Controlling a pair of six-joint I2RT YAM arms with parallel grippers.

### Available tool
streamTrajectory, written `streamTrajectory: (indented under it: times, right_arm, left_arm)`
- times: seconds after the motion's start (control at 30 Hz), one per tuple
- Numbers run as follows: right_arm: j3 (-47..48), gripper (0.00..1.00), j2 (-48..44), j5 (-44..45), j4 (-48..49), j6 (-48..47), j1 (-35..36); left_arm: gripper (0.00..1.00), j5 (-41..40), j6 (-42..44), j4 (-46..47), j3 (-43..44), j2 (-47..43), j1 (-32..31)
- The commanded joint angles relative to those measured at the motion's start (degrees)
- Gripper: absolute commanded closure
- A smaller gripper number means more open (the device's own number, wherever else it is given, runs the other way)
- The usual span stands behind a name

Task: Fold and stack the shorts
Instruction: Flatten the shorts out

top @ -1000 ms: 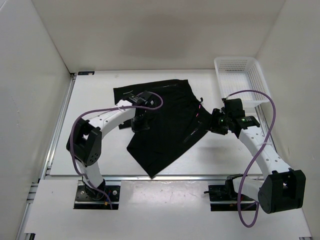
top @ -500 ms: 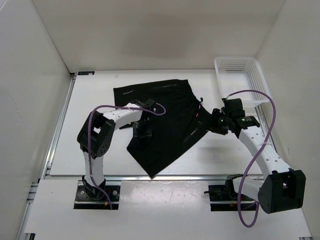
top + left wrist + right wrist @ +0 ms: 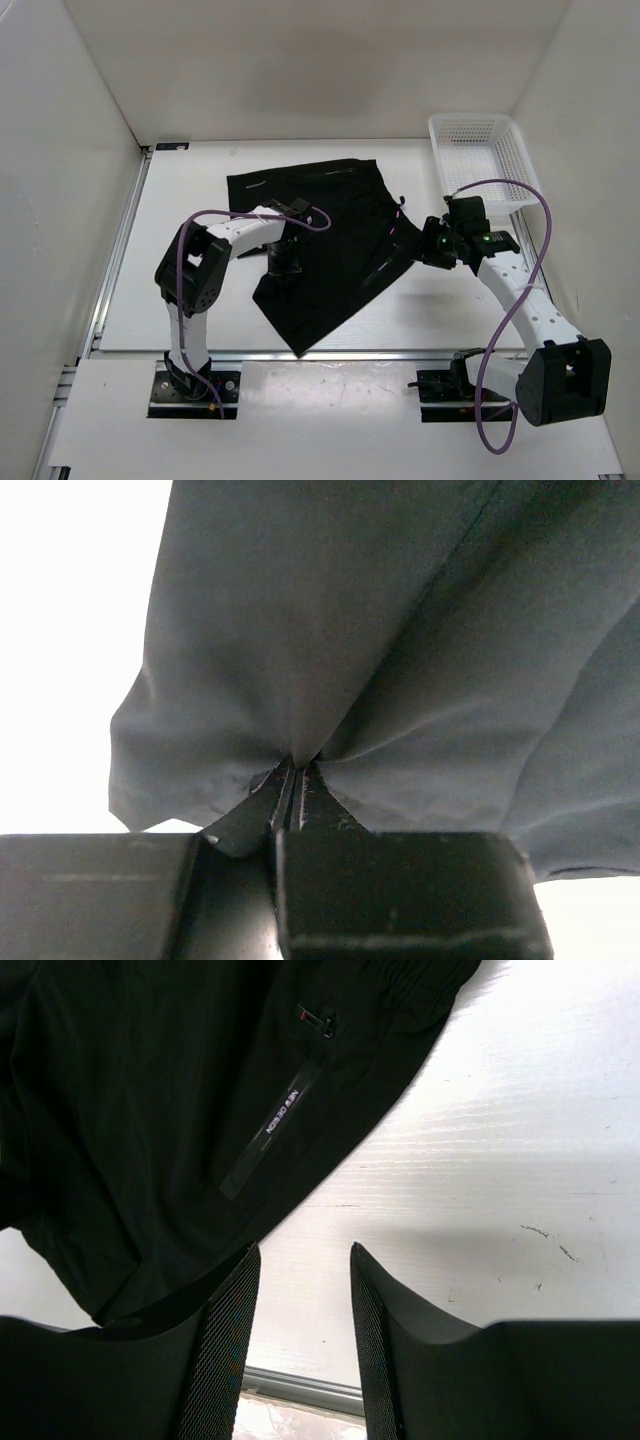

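The shorts (image 3: 335,235) – a pair of plain black, soft fabric shorts – are lying spread on the white table (image 3: 180,260), a little left of its middle, with one corner pointing toward the near edge and the far hem lying roughly parallel to the back wall. The left gripper (image 3: 283,262) is sitting over the left part of the cloth, and in the left wrist view its fingers are clenched together on a pinch of the shorts (image 3: 330,630), the fabric puckering into folds that are radiating from the left gripper (image 3: 296,775).

The right gripper (image 3: 432,245) is hanging just beside the right edge of the garment – its jaws are standing apart, grasping nothing. In the right wrist view bare table (image 3: 520,1140) is showing between the two fingers of the right gripper (image 3: 302,1255), while the left finger is overlapping the edge of the shorts (image 3: 130,1110). A narrow pocket strip with tiny white lettering (image 3: 285,1100) is running diagonally there, and a small zip pull with a reddish mark (image 3: 318,1022) is lying beyond it.

A white plastic mesh basket (image 3: 515,165) is standing at the far right corner of the table, well apart from the shorts. A purple cable (image 3: 545,240) is looping along the right arm.
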Motion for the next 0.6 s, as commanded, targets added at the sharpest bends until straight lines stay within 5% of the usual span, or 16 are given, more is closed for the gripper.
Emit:
streamTrajectory:
  times: [0.0, 0.13, 0.2, 0.57]
  right_arm:
    - [2.89, 0.53, 0.27, 0.60, -0.55, -1.09, -0.23]
    - [2.89, 0.53, 0.27, 0.60, -0.55, -1.09, -0.23]
    - [2.89, 0.53, 0.27, 0.60, -0.55, -1.09, -0.23]
    - [2.89, 0.53, 0.27, 0.60, -0.55, -1.61, -0.23]
  left_arm:
    - [0.90, -2.10, -0.72, -2.88, 1.49, -6.01, -0.04]
    - [0.78, -0.96, 0.42, -3.67, 3.60, -6.71, -0.04]
    - [0.89, -0.95, 0.43, -3.67, 3.60, -6.71, -0.04]
    - [0.89, -4.73, 0.43, -6.04, 5.44, -7.24, 1.09]
